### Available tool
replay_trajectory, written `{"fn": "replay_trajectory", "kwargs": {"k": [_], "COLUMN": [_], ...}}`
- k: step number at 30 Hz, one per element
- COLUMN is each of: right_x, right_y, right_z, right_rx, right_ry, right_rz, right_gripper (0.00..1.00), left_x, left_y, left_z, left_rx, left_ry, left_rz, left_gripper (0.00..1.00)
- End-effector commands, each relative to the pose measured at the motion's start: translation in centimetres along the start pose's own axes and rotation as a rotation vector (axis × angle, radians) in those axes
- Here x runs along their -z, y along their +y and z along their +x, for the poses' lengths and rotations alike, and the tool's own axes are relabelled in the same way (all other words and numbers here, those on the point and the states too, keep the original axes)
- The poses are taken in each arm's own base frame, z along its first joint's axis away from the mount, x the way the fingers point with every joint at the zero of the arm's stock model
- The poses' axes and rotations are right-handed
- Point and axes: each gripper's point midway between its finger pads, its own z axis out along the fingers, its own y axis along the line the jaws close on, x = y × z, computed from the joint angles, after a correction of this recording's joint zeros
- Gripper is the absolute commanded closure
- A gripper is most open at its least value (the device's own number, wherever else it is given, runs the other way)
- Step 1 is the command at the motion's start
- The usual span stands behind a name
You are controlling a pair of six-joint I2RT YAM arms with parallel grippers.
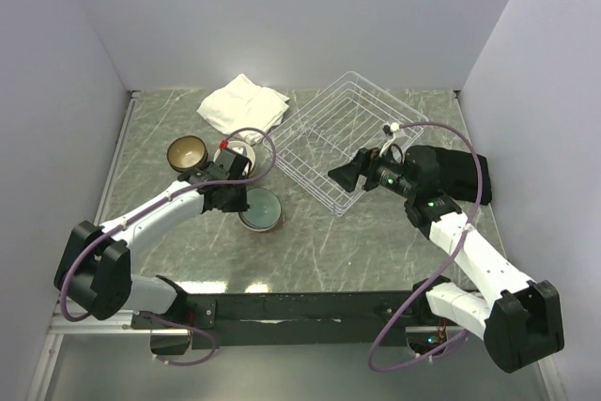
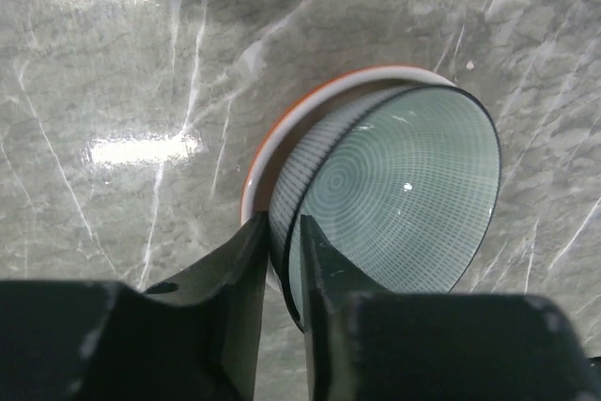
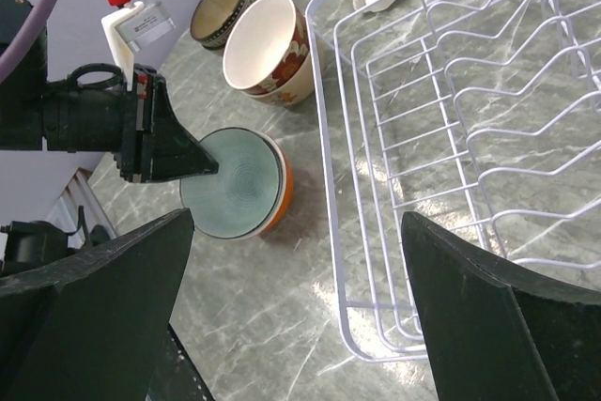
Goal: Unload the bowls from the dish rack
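The white wire dish rack [image 1: 338, 133] stands at the centre right, and I see no bowl in it; it fills the right of the right wrist view [image 3: 451, 138]. My left gripper [image 1: 246, 196] is shut on the rim of a teal patterned bowl [image 2: 404, 194], which sits tilted inside an orange bowl with a white rim [image 2: 282, 138] on the table left of the rack. In the left wrist view the jaws [image 2: 285, 241] pinch the bowl's wall. My right gripper [image 1: 343, 176] is open and empty above the rack's near left corner [image 3: 297, 221].
A white bowl with a red pattern [image 1: 239, 152] and a dark brown bowl [image 1: 188, 151] stand on the table behind the left gripper. A folded white cloth [image 1: 242, 103] lies at the back. A black cloth [image 1: 465, 176] lies right of the rack.
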Motion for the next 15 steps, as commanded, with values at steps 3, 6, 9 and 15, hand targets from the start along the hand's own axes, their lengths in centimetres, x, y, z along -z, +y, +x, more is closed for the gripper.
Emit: {"fn": "replay_trajectory", "kwargs": {"k": [3, 6, 9, 15], "right_x": [0.2, 0.4, 0.7, 1.4], "right_y": [0.8, 0.5, 0.4, 0.1], "right_z": [-3.2, -3.5, -4.0, -5.1], "right_rx": [0.068, 0.08, 0.099, 0.131], "right_ry": [-0.073, -0.076, -0.086, -0.103], "right_rz": [0.008, 0.033, 0.056, 0.11], "right_gripper": [0.0, 0.0, 0.0, 0.0], "left_x": [1.0, 1.2, 1.4, 2.3], "left_y": [-0.5, -0.3, -0.1, 0.5], "left_z": [-1.9, -2.2, -2.2, -2.2], "left_rx": [0.031, 0.033, 0.036, 0.048], "left_ry": [-0.09, -0.113, -0.126, -0.161], "left_rz": [0.024, 0.024, 0.018, 0.015], "left_gripper": [0.65, 0.58, 0.54, 0.49]}}
